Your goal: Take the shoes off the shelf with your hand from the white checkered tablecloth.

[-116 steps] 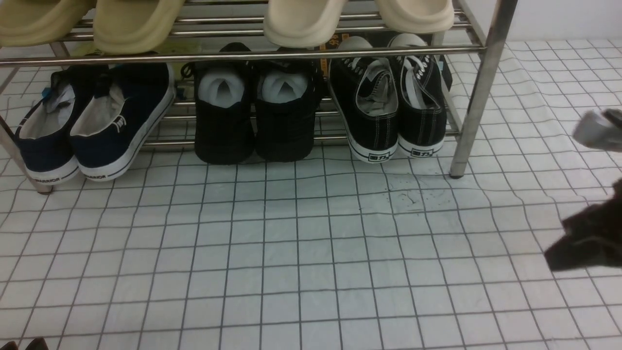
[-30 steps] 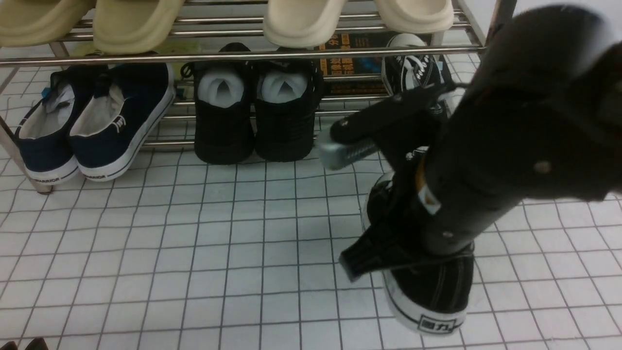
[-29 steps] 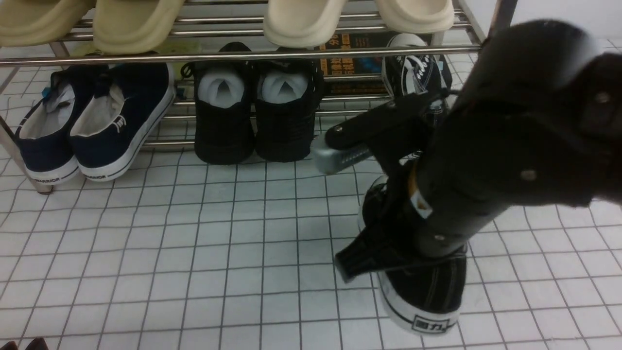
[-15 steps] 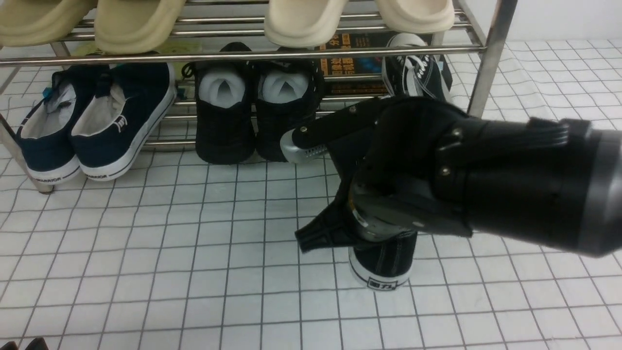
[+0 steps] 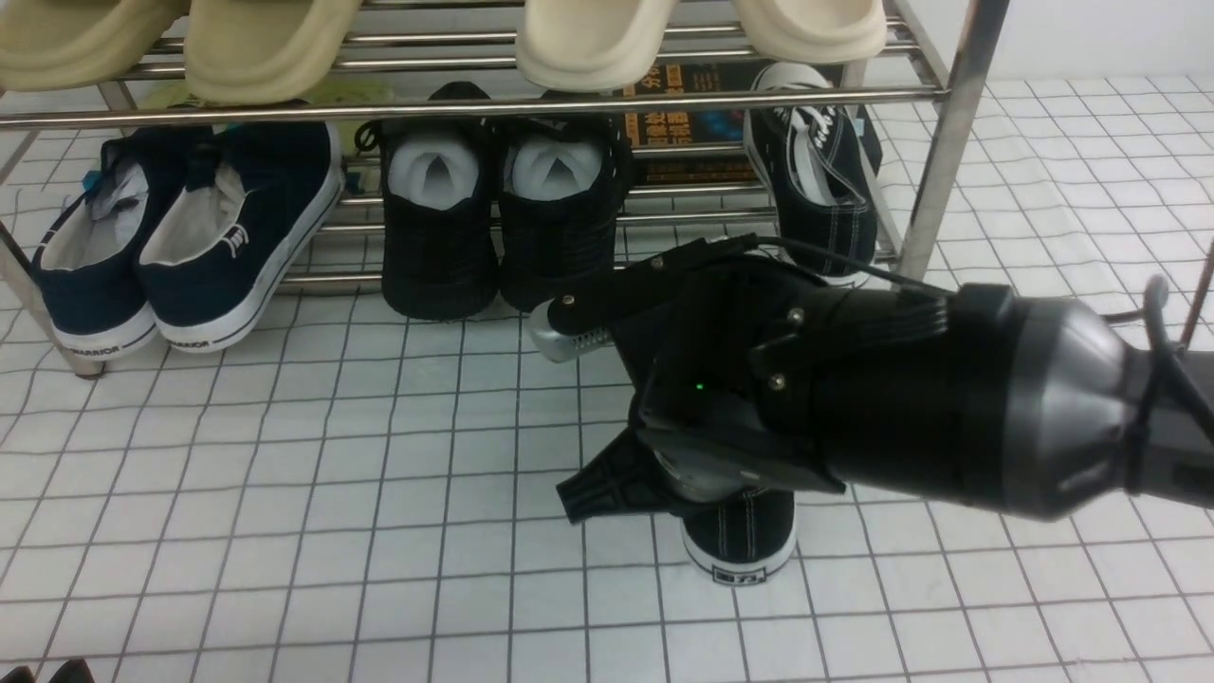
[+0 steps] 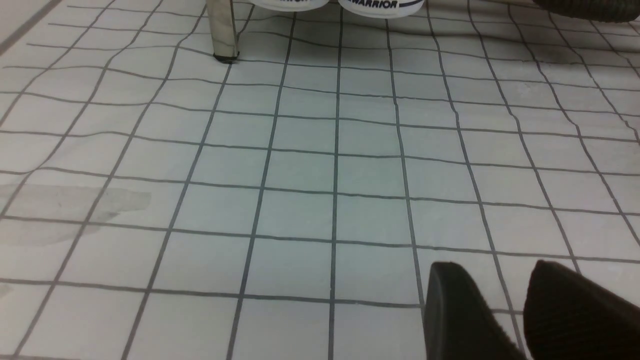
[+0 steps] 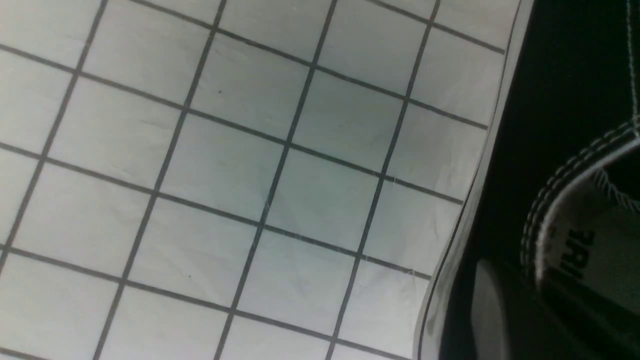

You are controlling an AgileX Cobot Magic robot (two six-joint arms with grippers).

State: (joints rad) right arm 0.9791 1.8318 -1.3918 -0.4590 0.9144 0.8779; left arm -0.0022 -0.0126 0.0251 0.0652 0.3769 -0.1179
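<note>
- Gripping at the right gripper (image 5: 697, 446): it sits over a black sneaker (image 5: 742, 545) down on the checkered tabletop (image 5: 332, 493), out in front of the shelf (image 5: 934, 161).
- Its fingers (image 7: 484, 305) look clamped on the sneaker's collar (hidden in front view; the wrist view shows one pad against the lining).
- Second sneaker (image 5: 818, 185) on the shelf's lower tier, beside the right post, heel outward.
- Left gripper (image 6: 492, 272) low over the tabletop, in front of the shelf's left leg; fingers slightly apart, bare tabletop showing between them.
</note>
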